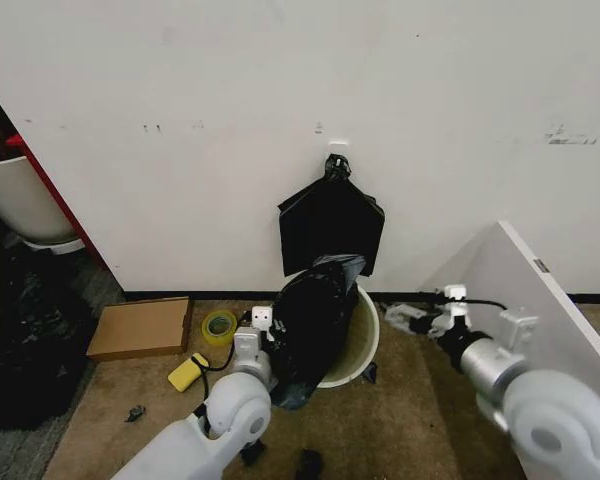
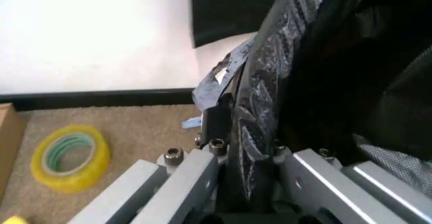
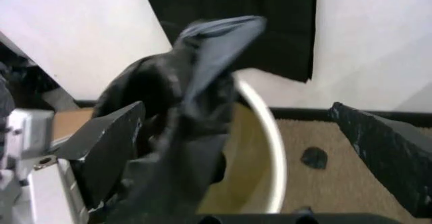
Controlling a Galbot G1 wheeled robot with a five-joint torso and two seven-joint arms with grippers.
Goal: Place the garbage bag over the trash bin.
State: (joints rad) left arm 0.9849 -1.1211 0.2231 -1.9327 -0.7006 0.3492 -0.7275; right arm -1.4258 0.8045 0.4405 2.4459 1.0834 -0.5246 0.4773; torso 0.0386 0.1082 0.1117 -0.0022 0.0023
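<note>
Glossy black plastic drapes over the left half of the trash bin point(image 1: 365, 345), its folds spilling down the outer wall to the carpet while the right part of the rim shows bare. The garbage bag point(image 1: 310, 315) stands roughly upright, its long axis rising to a loose peak toward the far wall. The left gripper point(image 2: 246, 171) is clamped on a fold of the bag at the bin's left side, probably pinning that edge so the mouth can be spread. The right gripper point(image 3: 236, 148), fingers spread wide and empty, hovers just right of the bin, facing the bag, likely poised for the free edge.
</note>
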